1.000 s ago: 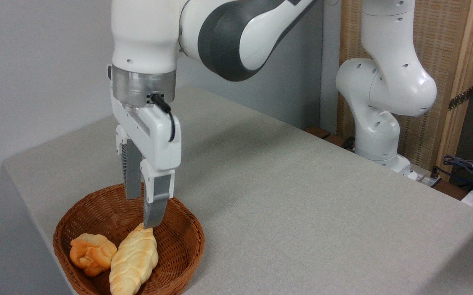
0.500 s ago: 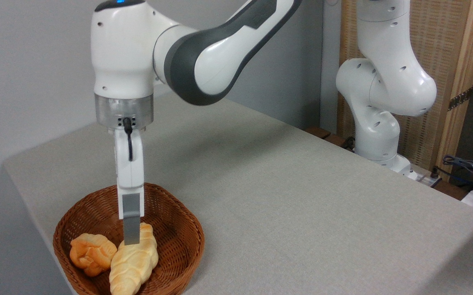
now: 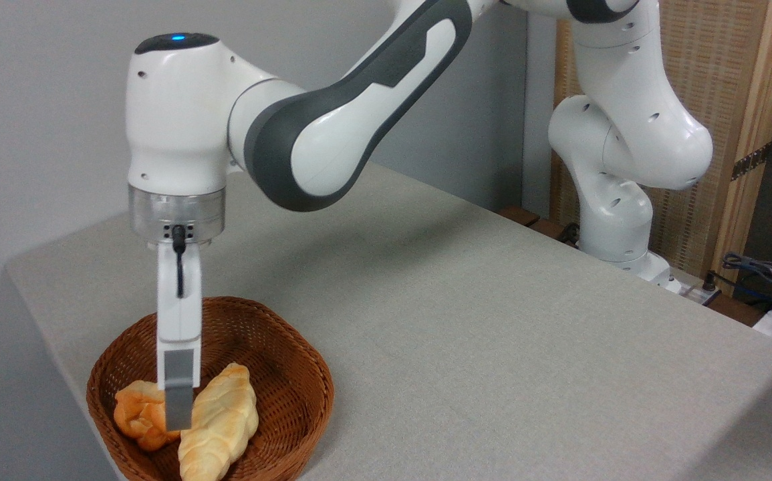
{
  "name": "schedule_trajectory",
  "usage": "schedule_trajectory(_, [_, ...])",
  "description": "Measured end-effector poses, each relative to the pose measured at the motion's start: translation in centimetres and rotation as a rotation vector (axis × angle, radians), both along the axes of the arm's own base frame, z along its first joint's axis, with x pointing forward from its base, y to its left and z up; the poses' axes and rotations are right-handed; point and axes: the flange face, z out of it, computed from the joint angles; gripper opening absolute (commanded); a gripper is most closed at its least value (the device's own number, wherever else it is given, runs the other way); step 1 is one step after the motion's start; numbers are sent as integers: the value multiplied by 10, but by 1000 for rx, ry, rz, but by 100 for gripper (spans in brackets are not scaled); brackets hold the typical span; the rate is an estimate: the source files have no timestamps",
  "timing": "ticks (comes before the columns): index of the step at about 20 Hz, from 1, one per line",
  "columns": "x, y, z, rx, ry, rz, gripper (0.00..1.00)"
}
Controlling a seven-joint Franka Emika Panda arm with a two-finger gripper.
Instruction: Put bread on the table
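Grey-clothed table (image 3: 492,334) carries a wicker basket (image 3: 292,374) at its near-left corner, where the tool (image 3: 178,417), grip state untellable edge-on, hangs at the knotted bun (image 3: 137,415), likely for pickup.

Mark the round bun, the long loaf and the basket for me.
round bun (image 3: 135,413), fixed camera, its left half
long loaf (image 3: 222,417), fixed camera, middle of its top
basket (image 3: 305,377), fixed camera, right rim

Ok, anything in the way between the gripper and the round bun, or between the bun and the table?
Nothing visible blocks the gripper, down at the bread. The braided loaf lies against the bun's right side, and the basket wall stands between it and the table.
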Motion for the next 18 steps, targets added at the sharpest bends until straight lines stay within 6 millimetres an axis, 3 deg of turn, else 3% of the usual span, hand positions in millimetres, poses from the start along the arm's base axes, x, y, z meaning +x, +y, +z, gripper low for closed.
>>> schedule_trajectory(6, [16,-13,-11,-15,1,-18,97])
schedule_trajectory(11, [16,-28,-19,-24,14,-41,27])
schedule_trajectory(18, [17,-28,-18,-25,11,-41,23])
